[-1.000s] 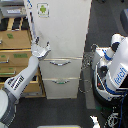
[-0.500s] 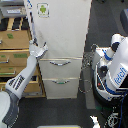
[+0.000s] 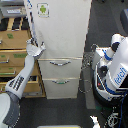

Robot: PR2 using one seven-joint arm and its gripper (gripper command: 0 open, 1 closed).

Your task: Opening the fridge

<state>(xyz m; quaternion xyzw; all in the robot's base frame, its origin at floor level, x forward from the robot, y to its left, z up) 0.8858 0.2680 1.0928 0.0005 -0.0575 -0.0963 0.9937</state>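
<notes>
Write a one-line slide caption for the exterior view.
PR2 end effector at the left edge of the white fridge upper door, beside a tan wooden drawer cabinet.

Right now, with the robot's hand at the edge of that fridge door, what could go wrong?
The gripper sits right at the left edge of the fridge door, so it could slip off as the door swings. The wooden drawer cabinet stands close beside it and may crowd the arm. Whether the grip is firm can't be seen.
</notes>
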